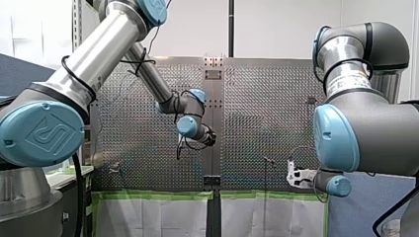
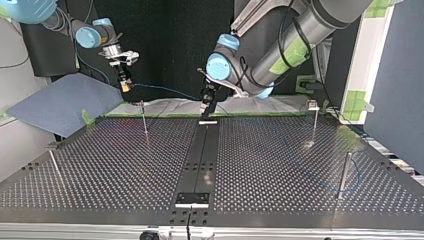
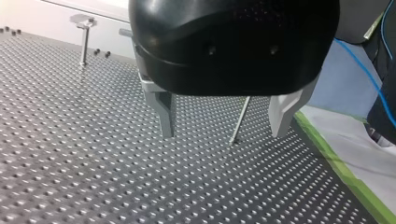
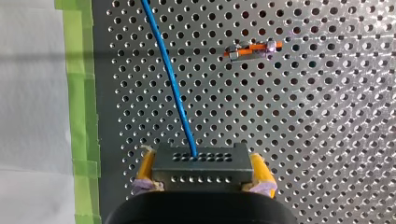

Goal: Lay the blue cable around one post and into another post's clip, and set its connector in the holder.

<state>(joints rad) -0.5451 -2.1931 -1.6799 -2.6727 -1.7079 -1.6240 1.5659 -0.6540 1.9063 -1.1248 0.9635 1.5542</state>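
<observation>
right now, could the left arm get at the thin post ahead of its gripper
Probably yes: my left gripper is open and the thin post stands ahead of it, framed by its fingers, nothing seen in between.

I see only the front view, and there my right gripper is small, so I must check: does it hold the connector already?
Observer: Yes. In the right wrist view the connector sits clamped between the yellow-padded fingers of your right gripper.
Operator: And the cable, is it on a post?
Observer: Yes. In the top view the cable runs on over the table and loops around the post at the right.
Operator: Is my left gripper free?
Observer: Yes. The left wrist view shows your left gripper open, with nothing between its fingers.
</observation>
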